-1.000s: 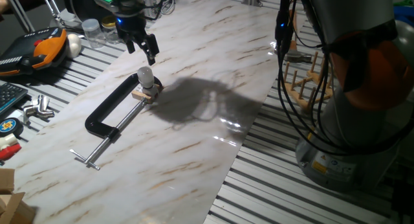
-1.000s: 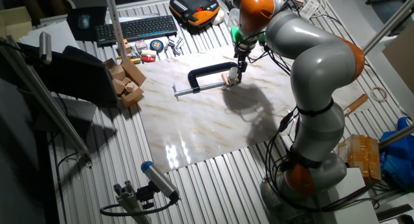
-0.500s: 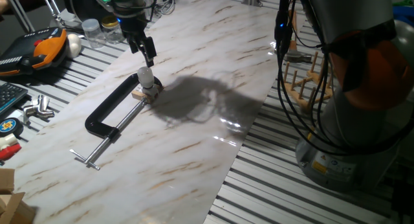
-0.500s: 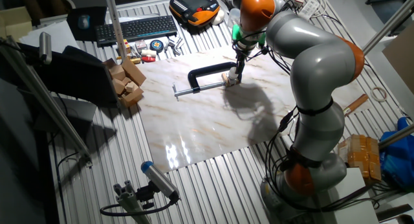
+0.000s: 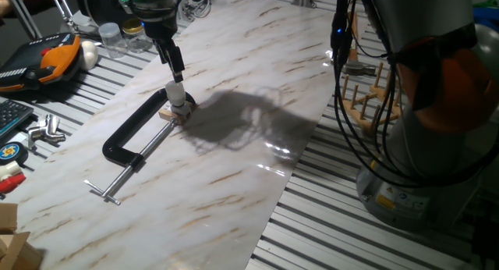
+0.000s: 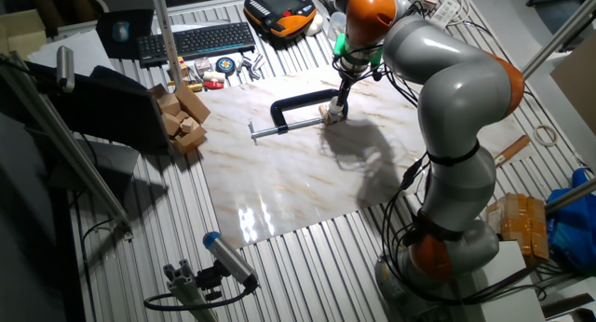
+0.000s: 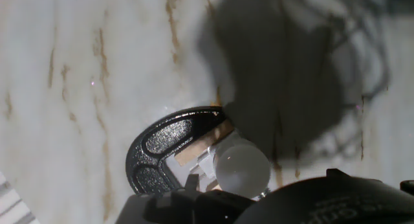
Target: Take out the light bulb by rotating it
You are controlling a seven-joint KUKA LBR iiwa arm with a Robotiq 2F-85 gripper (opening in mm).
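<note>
**One bulb upright in a clamped socket**

One bulb (image 5: 176, 95) stands on the table (image 5: 257, 83): a small frosted white globe, smooth and round, its long axis vertical with the globe pointing up. Its base goes down into a white socket held between small tan wooden pieces (image 5: 178, 112), squarish and matte. In the hand view the globe (image 7: 241, 168) reads as a pale, faintly glossy sphere seen from above, with a light wood edge showing beside it.

One black C-clamp (image 5: 134, 135) lies flat on the table, its curved frame gripping the socket and wooden pieces and its silver screw rod ending in a short crossbar toward the near corner. Its pad (image 7: 165, 153) is oval with a rough, pebbled black surface.

The table top is a glossy pale slab with thin brown veins, laid over ribbed grey metal slats.

One tool (image 5: 176, 68) hangs just above the bulb, its dark fingers pointing down at the globe. Whether the fingers are pressed together or apart, or touch the bulb, cannot be told. From the opposite side the tool (image 6: 340, 92) sits over the socket end of the clamp (image 6: 296, 106).
</note>
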